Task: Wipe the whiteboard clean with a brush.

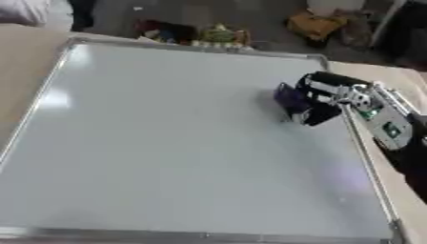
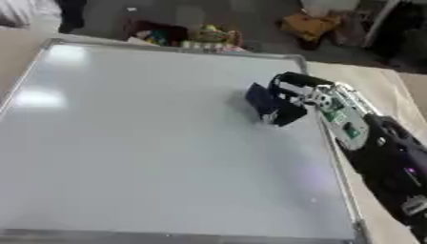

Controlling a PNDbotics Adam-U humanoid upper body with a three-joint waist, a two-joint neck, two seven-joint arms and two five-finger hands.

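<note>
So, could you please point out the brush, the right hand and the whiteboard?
brush (image 1: 291,99), left eye view, its dark blue face.
right hand (image 1: 327,89), left eye view, its back.
whiteboard (image 2: 142,143), right eye view, bare surface.

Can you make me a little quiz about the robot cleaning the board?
1. True or false: the right hand holds the brush against the whiteboard.
2. Which side of the board is the brush on? A) the robot's left B) the robot's right C) the near edge
3. Fill the gap: the brush looks dark ____.

Key: 1 true. 2 B. 3 blue.
</note>
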